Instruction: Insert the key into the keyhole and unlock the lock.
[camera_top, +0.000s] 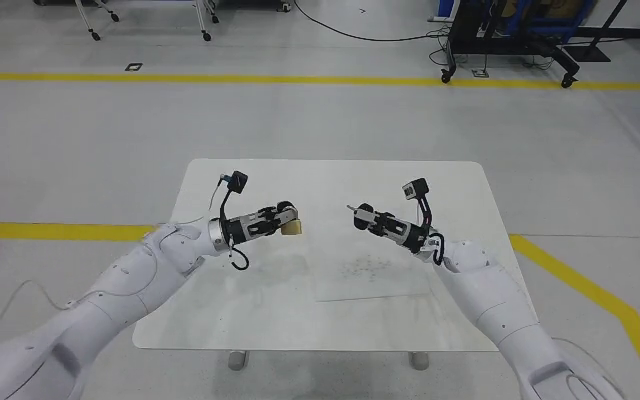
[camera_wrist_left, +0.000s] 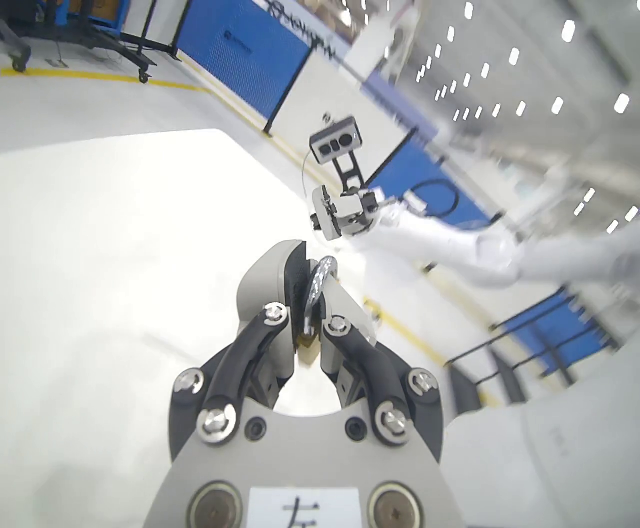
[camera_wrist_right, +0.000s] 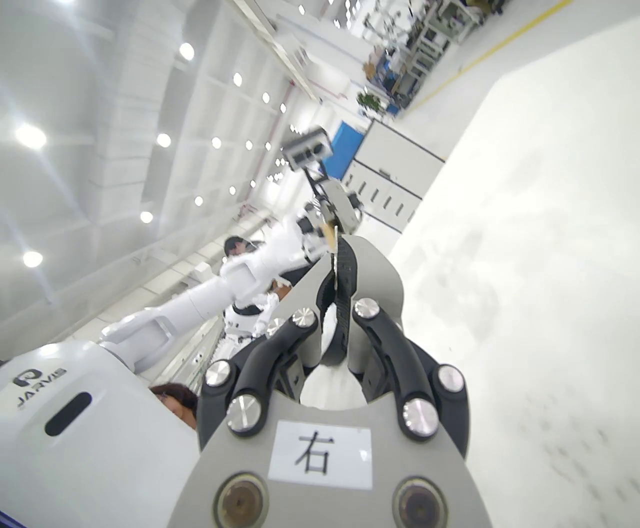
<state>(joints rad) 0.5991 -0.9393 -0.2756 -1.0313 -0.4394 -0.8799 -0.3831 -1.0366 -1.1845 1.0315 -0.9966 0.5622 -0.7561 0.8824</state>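
Left tool (camera_wrist_left: 314, 292) — clamped on the lock (camera_top: 292, 228), shackle pinched between its fingers | Right tool (camera_wrist_right: 344, 260) — clamped on the key (camera_top: 351, 208), blade projecting ahead toward the lock, gap between | both above the counter (camera_top: 330, 310)

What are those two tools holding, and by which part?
Left tool: padlock, by its metal loop. Right tool: key, apparently by its head.
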